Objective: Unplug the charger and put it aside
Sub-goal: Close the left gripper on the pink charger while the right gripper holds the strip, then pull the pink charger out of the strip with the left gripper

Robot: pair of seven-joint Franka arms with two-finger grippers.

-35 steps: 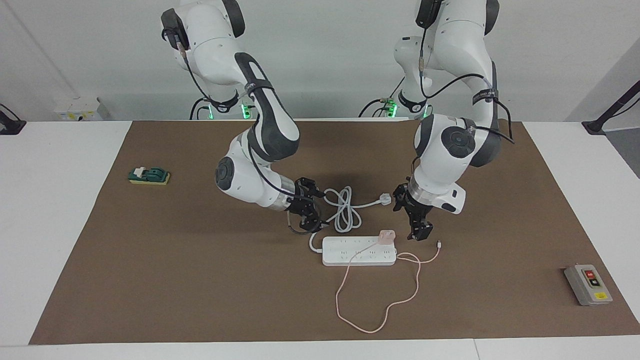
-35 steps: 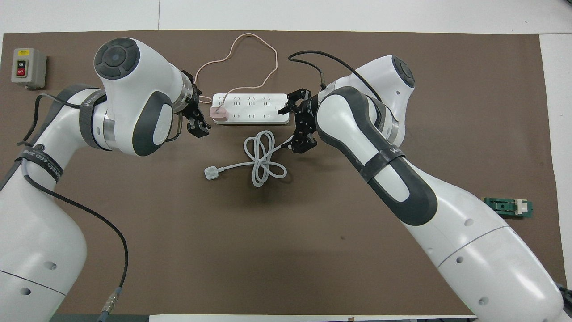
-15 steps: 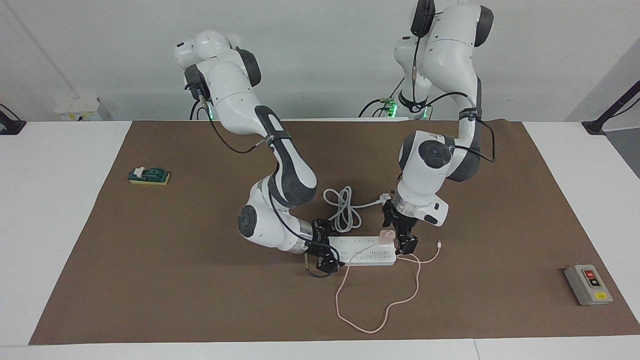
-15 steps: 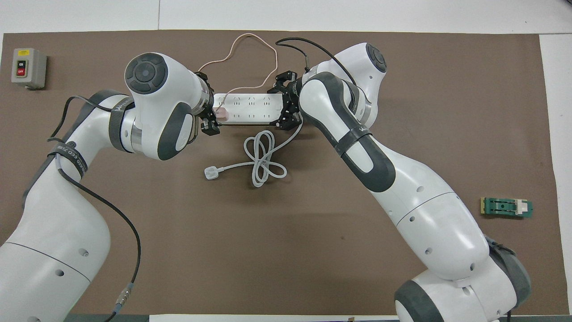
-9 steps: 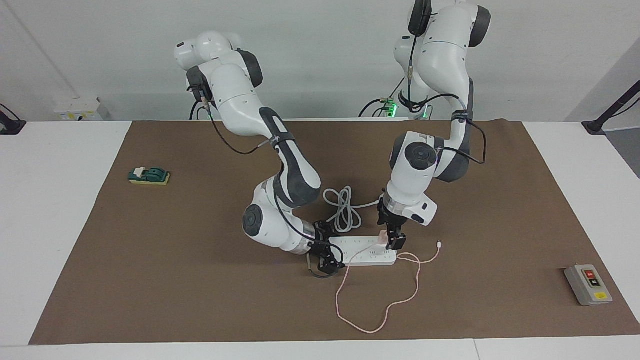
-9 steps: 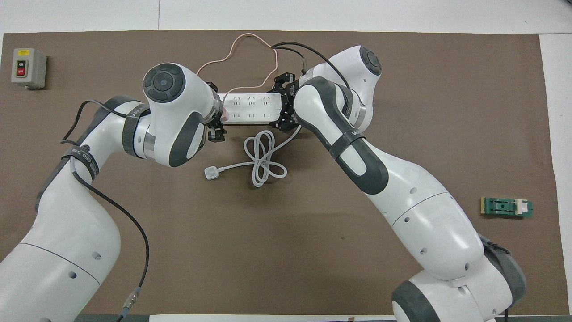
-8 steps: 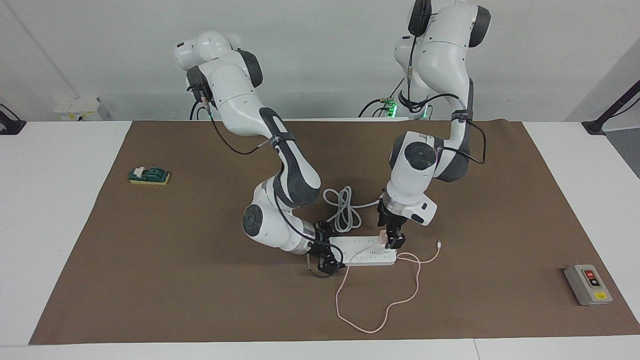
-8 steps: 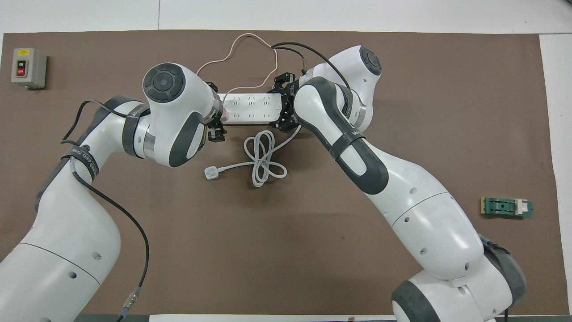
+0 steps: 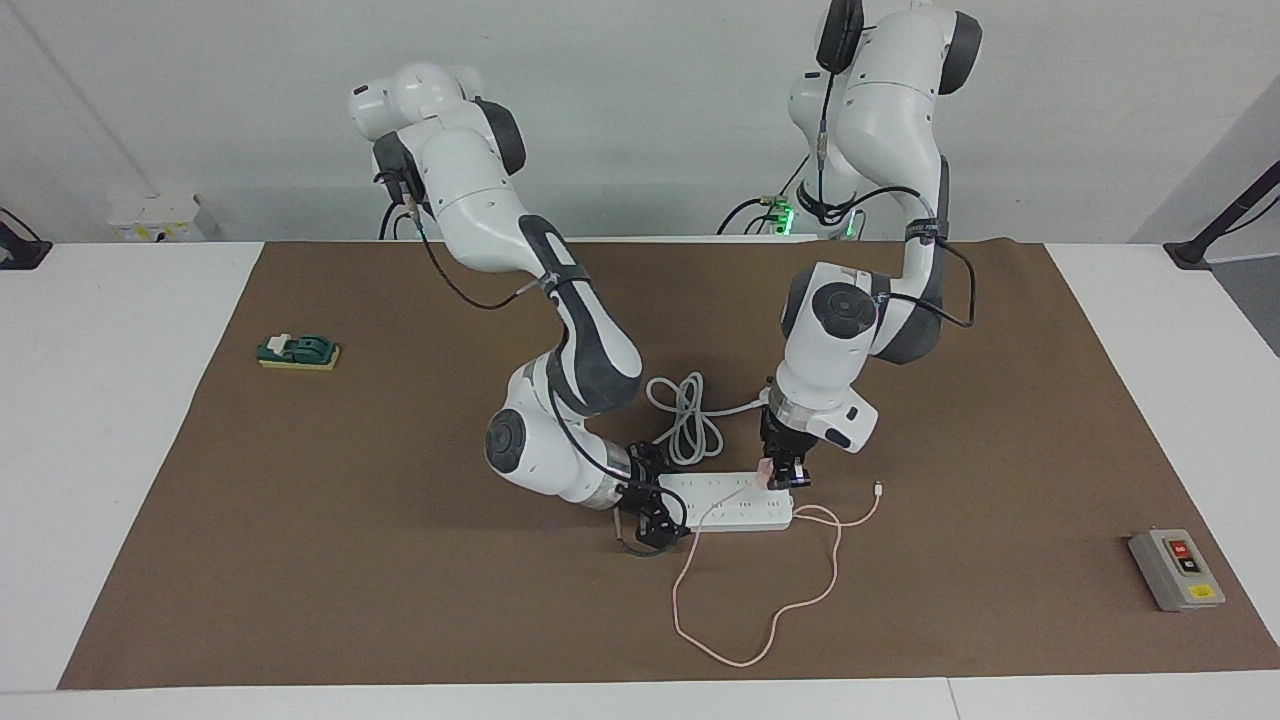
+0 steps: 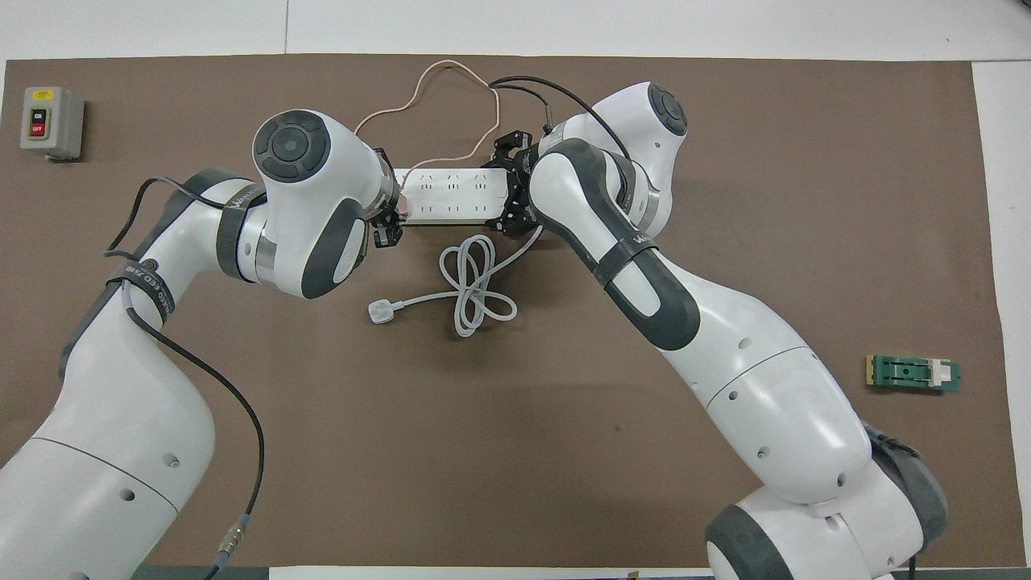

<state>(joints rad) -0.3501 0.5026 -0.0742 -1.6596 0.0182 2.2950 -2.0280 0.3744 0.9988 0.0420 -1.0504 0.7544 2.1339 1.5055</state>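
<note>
So the charger (image 9: 767, 471) is plugged into the power strip (image 9: 728, 501), at the end toward the left arm, with its thin pink cable (image 9: 757, 610) looping away from the robots across the brown mat (image 9: 300, 500) and the tiny white tip lying just beside the strip. Your left claw (image 9: 781, 477) is down on it with the fingers together, clamped on the charger's pink body, so I'd call this the grab step done and the pull not started yet, since the cube looks seated in the strip. Your right claw (image 9: 650, 520) is at the strip's other end, down at the cord end as if to pin it; its fingers are wide apart. Next move, my guess: pull straight up off the strip, no twisting, and keep that right arm holding the strip down or the whole thing may lift with the plug. Then swing toward the left arm's end of the bench, where there's bare mat, and watch that the cable doesn't drag the strip. The white plug with the thick coiled cord (image 9: 687, 415) sits nearer to the robots, leave it alone. Writing-wise: the grey switch box (image 10: 51, 122) has small labels by its buttons, too small for me to read. The green block (image 9: 297, 351) shows no text I can make out.
</note>
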